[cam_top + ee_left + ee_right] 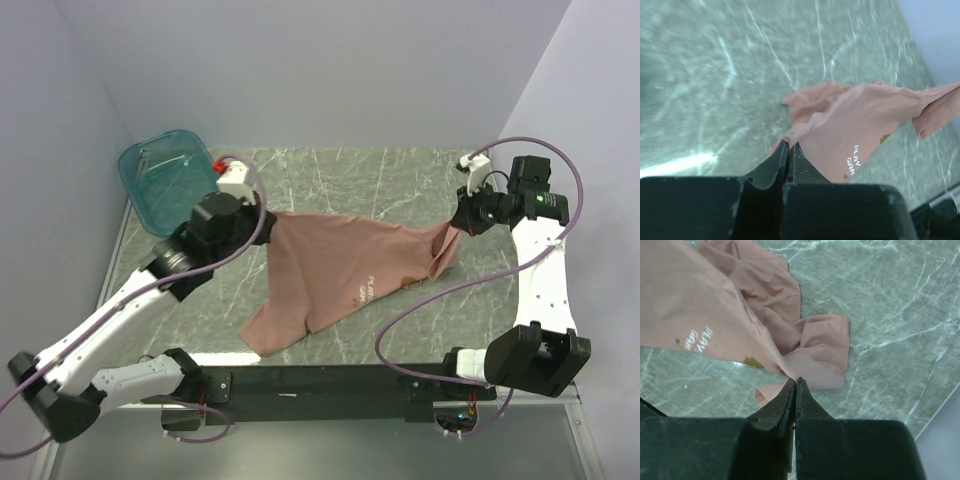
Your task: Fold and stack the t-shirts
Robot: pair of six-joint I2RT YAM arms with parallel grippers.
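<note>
The dusty-pink t-shirt (340, 270) hangs stretched between my two grippers above the marble table, its lower part draping onto the table at the front. White text and an orange-brown graphic show on it. My left gripper (262, 215) is shut on the shirt's left edge; the wrist view shows the hem (795, 132) pinched at the fingertips (789, 145). My right gripper (458, 225) is shut on the shirt's right edge, with cloth (810, 340) bunched just past its fingertips (794, 382).
A translucent teal plastic tub (168, 178) stands at the back left corner of the table (400, 175). White walls close in the left, back and right. A black base rail (330, 385) runs along the near edge.
</note>
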